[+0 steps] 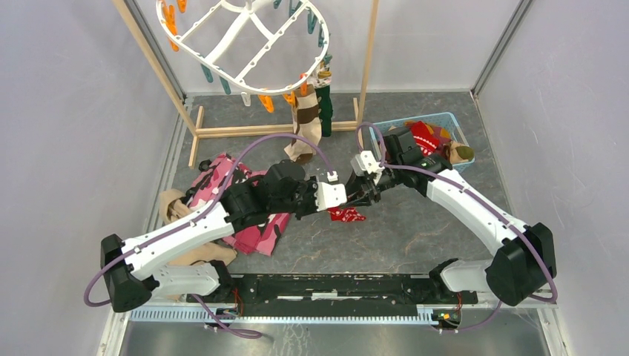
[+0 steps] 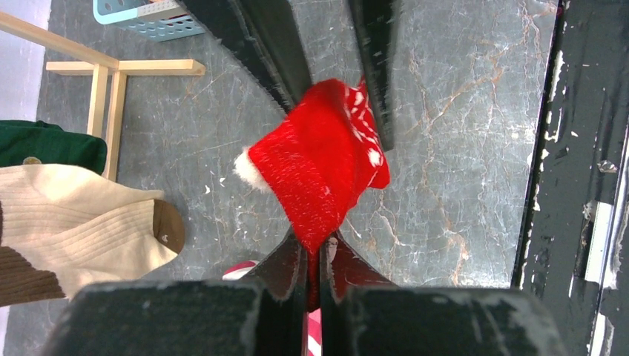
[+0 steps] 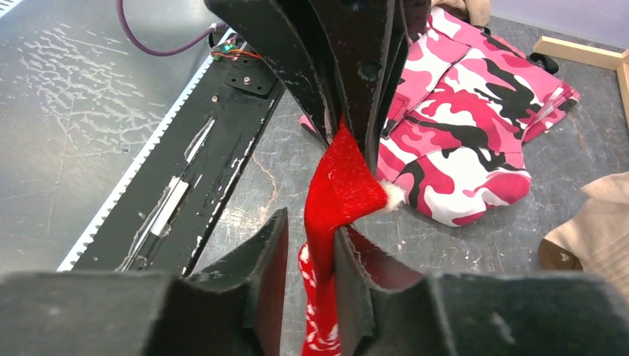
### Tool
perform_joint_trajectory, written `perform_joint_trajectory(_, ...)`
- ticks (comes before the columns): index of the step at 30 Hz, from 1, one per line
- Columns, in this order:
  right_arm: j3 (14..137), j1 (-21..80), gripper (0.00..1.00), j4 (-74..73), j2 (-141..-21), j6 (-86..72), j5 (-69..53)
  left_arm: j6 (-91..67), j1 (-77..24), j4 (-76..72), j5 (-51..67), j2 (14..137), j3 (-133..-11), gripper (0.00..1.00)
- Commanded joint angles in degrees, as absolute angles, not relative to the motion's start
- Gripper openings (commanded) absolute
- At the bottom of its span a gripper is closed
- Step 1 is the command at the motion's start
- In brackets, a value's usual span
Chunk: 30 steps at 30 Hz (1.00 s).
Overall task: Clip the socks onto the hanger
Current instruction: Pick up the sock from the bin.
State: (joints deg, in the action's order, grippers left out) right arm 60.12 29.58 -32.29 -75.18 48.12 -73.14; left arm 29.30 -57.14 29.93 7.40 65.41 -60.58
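Above the table [image 1: 423,222], left gripper [image 2: 313,252] pinches the red sock [image 2: 319,163] while right gripper [image 3: 311,226] straddles it unclenched

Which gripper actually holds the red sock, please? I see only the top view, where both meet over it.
Observer: The left gripper is shut on one end of the sock; the left wrist view shows it pinched.
Operator: Thank you. Is the right one gripping too?
Observer: No. The right gripper is open: its fingers straddle the sock, with a gap on one side.
Operator: Is anything attached to the sock?
Observer: A small white tuft sits at its edge.
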Motion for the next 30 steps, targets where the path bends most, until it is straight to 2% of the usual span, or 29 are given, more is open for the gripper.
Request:
perform_joint_trajectory(1,61.26,30.13,0.25,-29.01,-75.67,44.42,-74.27,25.78,-57.48,25.16,6.61,63.86,-58.63,0.02)
perform_joint_trajectory(4,61.36,30.14,0.06,-28.27,-75.5,43.21,-73.09,23.85,-57.47,22.78,6.8,62.34,-56.08,0.02)
perform_joint_trajectory(6,61.19,30.1,0.0,-27.87,-75.25,42.95,-72.27,21.97,-57.46,20.61,6.96,61.03,-53.92,0.04)
perform_joint_trajectory(9,61.19,30.06,0.0,-27.68,-74.69,43.1,-69.66,17.27,-57.48,16.53,7.03,57.79,-49.72,0.23)
perform_joint_trajectory(11,61.12,29.74,0.0,-27.67,-74.09,43.83,-68.43,12.84,-57.48,11.21,7.61,54.2,-45.29,0.45)
perform_joint_trajectory(12,61.09,29.42,0.0,-27.8,-73.72,44.43,-67.98,10.6,-57.4,7.78,7.91,52.02,-42.49,0.52)
perform_joint_trajectory(16,61.08,27.63,0.0,-29.79,-72.71,49.03,-68.36,1.33,-57.0,-9.34,8.88,42.99,-29.69,0.73)
perform_joint_trajectory(21,60.89,24.73,0.0,-34.58,-72.49,57.91,-72.04,-8.17,-54.39,-25.02,11.32,36.97,-19.18,0.89)
perform_joint_trajectory(24,60.59,24.26,0.0,-36.78,-72.48,61.95,-73.76,-14.45,-50.05,-37.44,15.76,36.64,-13.37,0.96)
perform_joint_trajectory(30,60.64,24.34,0.01,-38.05,-73.45,63.37,-74.44,-21.41,-41.09,-55.95,26.85,44.25,-8.77,0.96)
